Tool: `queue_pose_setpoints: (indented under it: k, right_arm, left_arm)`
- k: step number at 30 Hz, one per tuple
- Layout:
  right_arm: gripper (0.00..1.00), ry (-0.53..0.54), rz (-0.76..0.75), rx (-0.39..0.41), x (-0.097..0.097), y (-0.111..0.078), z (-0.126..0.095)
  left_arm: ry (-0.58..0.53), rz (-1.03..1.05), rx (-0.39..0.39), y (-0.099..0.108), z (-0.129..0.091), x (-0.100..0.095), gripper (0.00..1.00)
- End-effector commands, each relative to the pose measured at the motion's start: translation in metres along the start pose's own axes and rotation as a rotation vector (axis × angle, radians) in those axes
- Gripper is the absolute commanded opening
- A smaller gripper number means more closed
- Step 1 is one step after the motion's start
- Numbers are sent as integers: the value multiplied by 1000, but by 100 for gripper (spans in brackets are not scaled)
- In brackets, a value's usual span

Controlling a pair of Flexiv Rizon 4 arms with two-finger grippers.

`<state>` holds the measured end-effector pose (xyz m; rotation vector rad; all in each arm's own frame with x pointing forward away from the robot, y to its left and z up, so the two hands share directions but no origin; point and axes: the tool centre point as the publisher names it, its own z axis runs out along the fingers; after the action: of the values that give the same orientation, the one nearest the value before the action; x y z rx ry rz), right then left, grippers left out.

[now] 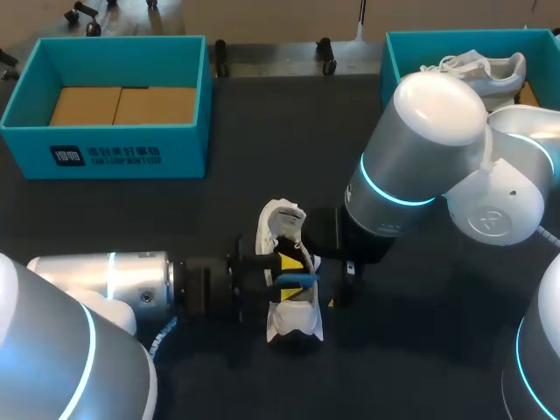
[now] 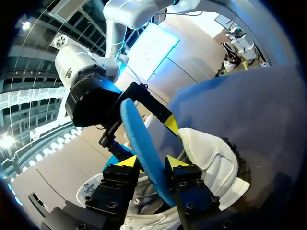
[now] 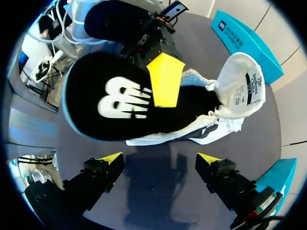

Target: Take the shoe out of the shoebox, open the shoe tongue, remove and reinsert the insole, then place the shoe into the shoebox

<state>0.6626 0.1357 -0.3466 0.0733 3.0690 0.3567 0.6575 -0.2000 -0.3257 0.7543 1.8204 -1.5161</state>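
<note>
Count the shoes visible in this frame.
2. One white sneaker lies midway across the table; a second sneaker sits in the right shoebox, partly behind the right arm. The left shoebox shows only cardboard; more could be hidden.

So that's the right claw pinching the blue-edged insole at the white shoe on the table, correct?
Not quite. It is the left claw that pinches the blue-edged insole at the white shoe on the table; the left wrist view shows the insole between its yellow tips. The right claw stands open.
</note>
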Motion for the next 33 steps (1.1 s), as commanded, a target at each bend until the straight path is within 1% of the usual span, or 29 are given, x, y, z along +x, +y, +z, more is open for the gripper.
queue_pose_setpoints:
  k: [1,4,8,9,10,11,16,20,26,30,33]
  right_arm:
    - [100,-3,1,0,1,0,1]
    - [100,-3,1,0,1,0,1]
    - [100,-3,1,0,1,0,1]
    - [100,-3,1,0,1,0,1]
    - [100,-3,1,0,1,0,1]
    - [100,-3,1,0,1,0,1]
    - [100,-3,1,0,1,0,1]
    - [100,-3,1,0,1,0,1]
    - [100,-3,1,0,1,0,1]
    - [100,-3,1,0,1,0,1]
    - [100,-3,1,0,1,0,1]
  left_arm:
    - [4,3,7,-6,-7,2,30]
    - [10,5,14,-9,-7,3,28]
    - [20,7,18,-11,-7,3,22]
    - [26,9,16,-12,-6,4,18]
    - [32,18,12,-12,-5,4,1]
    - [35,26,7,-12,-4,5,0]
    - [60,62,-18,-2,0,8,0]
    - [66,107,-60,9,3,9,0]
    - [56,116,-106,24,4,6,0]
    - [51,121,-128,29,4,4,0]
    - [50,98,-125,29,2,3,0]
